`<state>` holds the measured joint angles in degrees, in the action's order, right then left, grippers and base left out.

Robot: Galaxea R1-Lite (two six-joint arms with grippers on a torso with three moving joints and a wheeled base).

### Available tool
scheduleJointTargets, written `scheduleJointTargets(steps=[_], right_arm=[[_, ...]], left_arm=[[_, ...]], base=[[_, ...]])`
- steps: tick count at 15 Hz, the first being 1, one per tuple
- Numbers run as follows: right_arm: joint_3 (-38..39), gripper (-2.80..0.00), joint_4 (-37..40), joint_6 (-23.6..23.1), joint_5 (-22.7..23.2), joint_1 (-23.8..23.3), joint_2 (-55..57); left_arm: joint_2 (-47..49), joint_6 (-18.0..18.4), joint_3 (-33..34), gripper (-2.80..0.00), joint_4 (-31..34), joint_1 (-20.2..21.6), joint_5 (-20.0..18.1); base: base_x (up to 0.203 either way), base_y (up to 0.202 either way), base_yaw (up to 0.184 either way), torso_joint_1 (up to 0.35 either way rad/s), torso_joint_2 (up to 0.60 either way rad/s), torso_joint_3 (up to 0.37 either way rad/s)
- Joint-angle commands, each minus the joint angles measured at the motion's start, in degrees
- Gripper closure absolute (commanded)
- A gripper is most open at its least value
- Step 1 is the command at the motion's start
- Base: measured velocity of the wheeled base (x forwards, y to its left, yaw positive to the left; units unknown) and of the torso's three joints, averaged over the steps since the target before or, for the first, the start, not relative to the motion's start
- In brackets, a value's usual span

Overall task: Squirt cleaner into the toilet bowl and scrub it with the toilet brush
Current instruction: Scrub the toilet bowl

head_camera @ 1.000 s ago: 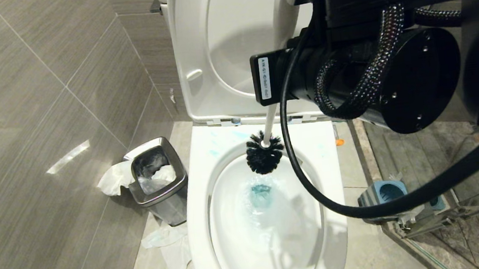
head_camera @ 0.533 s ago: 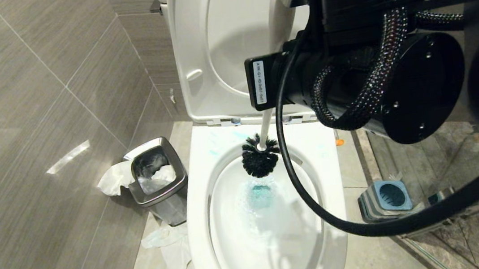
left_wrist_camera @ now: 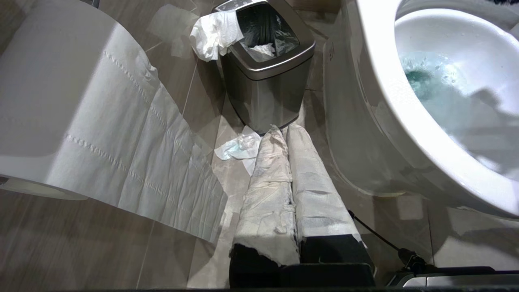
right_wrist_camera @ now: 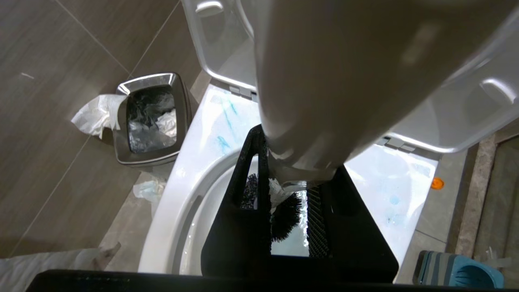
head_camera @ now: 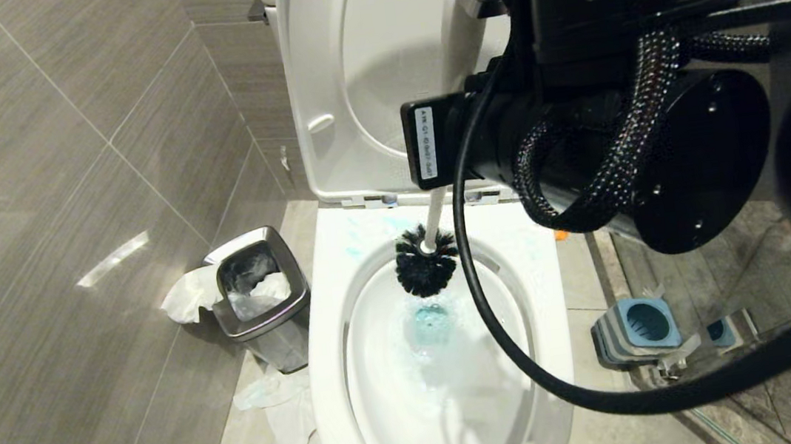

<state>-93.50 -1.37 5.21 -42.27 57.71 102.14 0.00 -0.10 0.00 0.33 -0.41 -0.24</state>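
**A:** Starting at the left, what's on the floor?

**B:** A steel waste bin (head_camera: pixel 256 295) stands by the tiled wall, with crumpled tissue (head_camera: pixel 188 295) hanging over its side and more paper on the floor beside it. The left gripper (left_wrist_camera: pixel 290 134) is parked low near the bin, its paper-wrapped fingers pressed together and holding nothing. A toilet roll (left_wrist_camera: pixel 61 93) hangs close to that wrist camera.

**A:** And the middle?

**B:** The toilet bowl (head_camera: pixel 328 349), seat and lid raised. Teal cleaner (head_camera: pixel 431 324) tints the water at the drain, and thin smears of it mark the back rim. The toilet brush (head_camera: pixel 425 263) has its dark bristle head just inside the bowl's rear edge, above the tinted water; whether it touches the ceramic, I cannot tell.

**A:** Who holds it?

**B:** The right gripper (right_wrist_camera: pixel 290 190), above the bowl's back. Its jaws are narrowed onto the white handle, which runs down between them.

**A:** Further right?

**B:** The blue striped holder (head_camera: pixel 635 329) sits on the floor beside the bowl.
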Motion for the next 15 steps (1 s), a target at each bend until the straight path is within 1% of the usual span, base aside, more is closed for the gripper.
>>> scheduleJointTargets(steps=[1, 9, 11, 15], right_arm=[[0.69, 0.00, -0.04, 0.07, -0.27, 0.03, -0.10], [0.87, 0.00, -0.04, -0.02, -1.26, 0.47, -0.47], [0.96, 0.00, -0.04, 0.07, -2.29, 0.47, -0.54], [2.37, 0.00, -0.04, 0.07, -2.38, 0.49, -1.43]], left_arm=[[0.09, 0.01, 0.00, 0.00, 0.02, -0.02, -0.02], [0.09, 0.01, 0.00, 0.00, -0.07, -0.02, -0.02], [0.09, 0.01, 0.00, 0.00, -0.07, -0.02, -0.02], [0.09, 0.01, 0.00, 0.00, -0.07, -0.02, -0.02]], base=[[0.000, 0.000, 0.000, 0.000, 0.00, 0.000], [0.000, 0.000, 0.000, 0.000, 0.00, 0.000], [0.000, 0.000, 0.000, 0.000, 0.00, 0.000], [0.000, 0.000, 0.000, 0.000, 0.00, 0.000]])
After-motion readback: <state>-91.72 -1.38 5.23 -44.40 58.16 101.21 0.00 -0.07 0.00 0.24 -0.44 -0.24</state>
